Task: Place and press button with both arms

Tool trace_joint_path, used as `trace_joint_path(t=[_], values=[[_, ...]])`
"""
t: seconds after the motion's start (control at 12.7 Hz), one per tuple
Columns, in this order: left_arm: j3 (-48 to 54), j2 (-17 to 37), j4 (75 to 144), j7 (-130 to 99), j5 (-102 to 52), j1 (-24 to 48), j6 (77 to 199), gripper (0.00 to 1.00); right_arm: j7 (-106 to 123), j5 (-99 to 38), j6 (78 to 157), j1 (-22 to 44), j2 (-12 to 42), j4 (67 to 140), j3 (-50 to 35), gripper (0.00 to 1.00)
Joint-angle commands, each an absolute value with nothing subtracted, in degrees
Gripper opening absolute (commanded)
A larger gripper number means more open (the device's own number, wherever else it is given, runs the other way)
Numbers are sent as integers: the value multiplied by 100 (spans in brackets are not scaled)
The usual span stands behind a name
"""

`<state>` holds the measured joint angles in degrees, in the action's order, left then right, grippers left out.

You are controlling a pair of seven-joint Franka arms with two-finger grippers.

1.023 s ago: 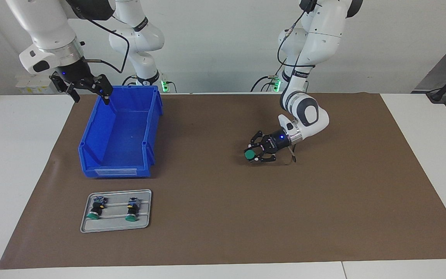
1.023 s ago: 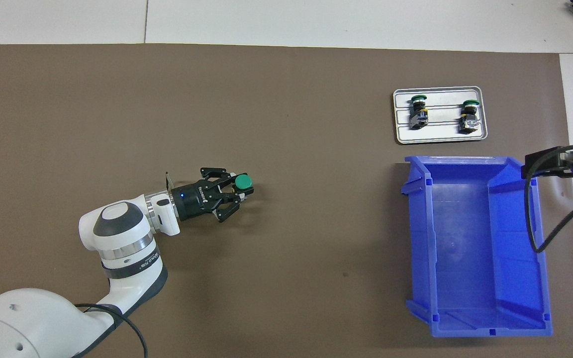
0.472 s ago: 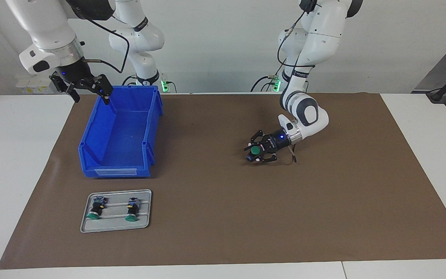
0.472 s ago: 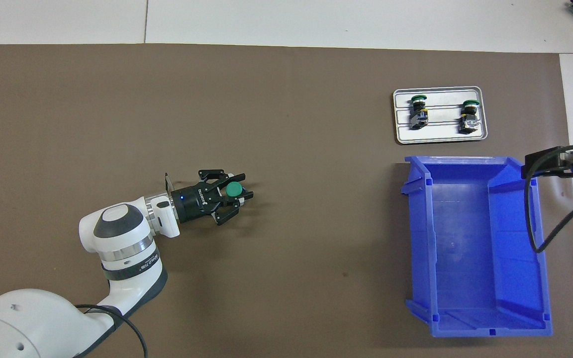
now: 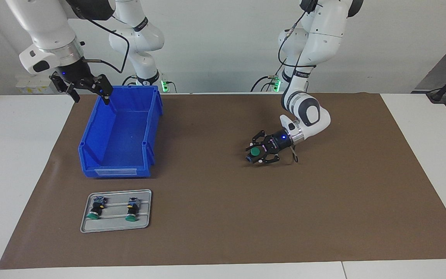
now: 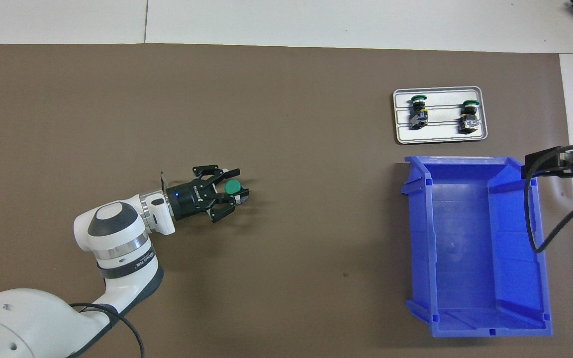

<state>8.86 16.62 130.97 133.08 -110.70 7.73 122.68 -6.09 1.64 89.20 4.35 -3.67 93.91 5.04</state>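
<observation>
The green-capped push button [image 5: 254,150] sits tilted on the brown mat [image 5: 223,217] between the parted fingers of the left gripper [image 5: 257,150]; whether they touch it I cannot tell. The right gripper [image 5: 88,91] hangs open over the blue bin [image 5: 119,133] rim. Two more buttons [image 5: 115,208] lie on the grey tray [image 5: 116,226].

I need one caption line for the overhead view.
Left gripper low over the brown mat around a tilted green push button; blue bin empty.

You had the bin [image 5: 120,133] at the upper left of the facing frame, the tray [image 5: 116,223] with two buttons [image 5: 96,209] [image 5: 132,209] below it at lower left, and a third button [image 5: 254,152] tilted between the left gripper [image 5: 259,152] fingers near centre, on the mat [image 5: 227,217].
</observation>
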Motion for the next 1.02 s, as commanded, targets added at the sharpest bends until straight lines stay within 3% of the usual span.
trace_joint_path(t=[0.0,0.71,0.94], values=[[879,1503,13149,13307,-11145,607,12050,60,-580,44,8947,422,-510,9545,501,100],[905,1354,13157,13017,-11145,967,12401,60,-580,44,8947,422,-510,9545,501,100],[870,986,12991,12089,-11145,958,12558,59,-580,53,8947,422,-510,9545,510,100]])
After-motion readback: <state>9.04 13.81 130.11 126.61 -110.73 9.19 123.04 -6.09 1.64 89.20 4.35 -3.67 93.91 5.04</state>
